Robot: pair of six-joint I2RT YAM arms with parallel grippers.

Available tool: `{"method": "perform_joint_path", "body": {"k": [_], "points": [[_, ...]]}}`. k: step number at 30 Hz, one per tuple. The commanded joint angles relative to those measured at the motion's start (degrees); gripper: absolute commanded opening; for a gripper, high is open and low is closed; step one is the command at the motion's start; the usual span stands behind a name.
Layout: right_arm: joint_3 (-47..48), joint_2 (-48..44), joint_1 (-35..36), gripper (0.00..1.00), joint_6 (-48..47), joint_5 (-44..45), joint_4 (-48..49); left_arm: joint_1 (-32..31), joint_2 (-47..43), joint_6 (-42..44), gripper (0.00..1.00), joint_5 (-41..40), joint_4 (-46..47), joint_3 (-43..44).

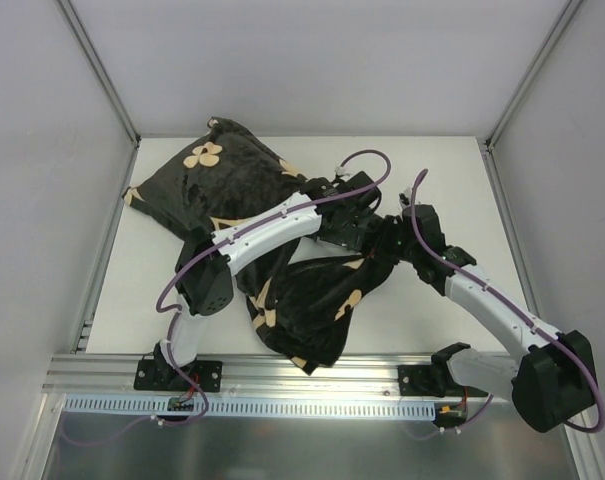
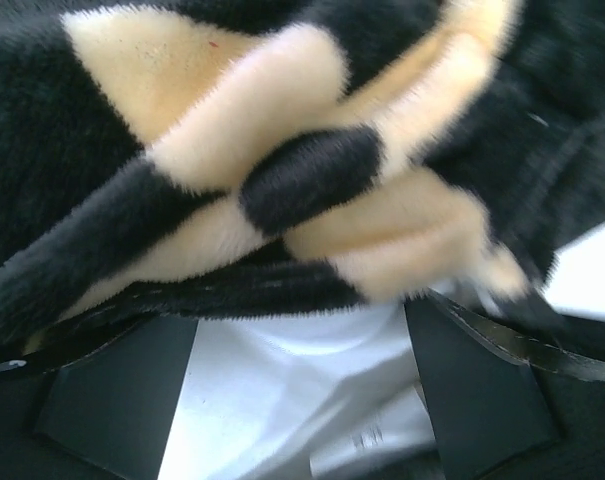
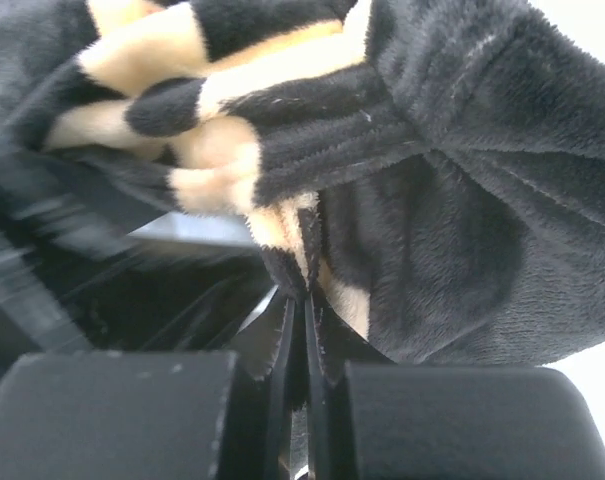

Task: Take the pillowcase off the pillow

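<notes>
On the white tabletop (image 1: 432, 170), seen from above, the pillowcase (image 1: 217, 180) lies slantwise: a plump, filled part sits at the far left, and a slack, crumpled part trails toward the near edge at the centre. The left arm (image 1: 272, 228) reaches over the cover toward the middle of the tabletop, and the right arm (image 1: 492, 300) comes in from the right. Both wrists meet at the cover's right side, where their ends are hidden among cables and dark cloth. In the left wrist view, the left fingers (image 2: 112, 400) stand wide apart. The white pillow (image 2: 282, 390) shows between them, under a black and tan fold of the cover pressed close to the lens. Whether they press on the pillow cannot be told. In the right wrist view, the right fingers (image 3: 442, 420) are closed almost together, pinching a thin upright fold of the cover's edge, and the rest of the cloth bulges above them.
</notes>
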Motion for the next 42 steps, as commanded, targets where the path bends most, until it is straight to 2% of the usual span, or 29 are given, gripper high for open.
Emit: {"method": "perform_joint_path", "body": {"k": [1,4,7,11,12,16,22,27,29,30,32,33,34,36,42], "points": [[-0.87,-2.68,-0.55,0.01,0.12,-0.31,-4.27,0.76,3.29,-1.43,0.86,-7.68,-1.10,-0.81],[-1.48,-3.91,-0.55,0.01,0.20,0.04,-4.53,1.19,4.35,-3.45,0.83,-7.42,-1.01,-1.08],[-2.79,-5.84,-0.55,0.01,0.55,0.39,-4.88,1.81,5.66,-3.72,0.68,-5.66,-0.74,-0.20],[-3.94,-7.60,-0.55,0.01,1.00,1.01,-5.32,2.16,7.07,-3.02,0.18,-3.12,-0.74,0.94],[-3.94,-7.86,-0.55,0.01,0.91,1.10,-5.67,2.86,6.90,-3.02,0.00,-1.89,-0.74,1.12],[-4.12,-8.04,-0.56,0.01,-0.32,2.67,-6.82,5.23,-0.10,-3.81,0.00,4.17,-0.57,0.07],[-3.77,-4.80,-0.64,0.01,-3.40,5.49,-7.70,8.49,-13.20,-3.46,0.00,11.99,4.25,-8.01],[-1.05,-0.22,-0.47,0.02,-5.24,5.05,-7.44,8.93,-17.62,-4.51,0.00,18.32,7.43,-14.87],[0.53,0.04,-0.03,0.11,-6.38,5.66,-8.13,8.84,-18.68,-4.78,0.00,19.91,8.30,-16.28],[2.71,-0.04,0.41,0.26,-7.17,6.54,-10.05,8.93,-18.94,-5.04,0.00,20.44,8.66,-16.72],[5.19,-0.66,2.60,0.44,-10.42,10.14,-11.73,8.93,-19.64,-5.22,0.00,21.23,9.19,-17.16],[6.50,-0.83,3.48,0.60,-11.65,12.59,-13.22,8.93,-19.82,-5.30,0.00,22.11,9.54,-17.42],[8.95,-0.66,5.05,0.66,-13.84,14.44,-13.76,8.93,-20.08,-5.39,0.00,22.46,9.71,-17.43],[11.43,0.65,5.95,0.76,-15.52,14.63,-15.33,8.93,-20.35,-5.57,0.00,23.25,10.06,-17.43],[18.11,8.56,7.71,0.83,-17.90,17.08,-18.15,8.93,-20.96,-5.57,0.00,24.14,10.42,-16.99]]}}
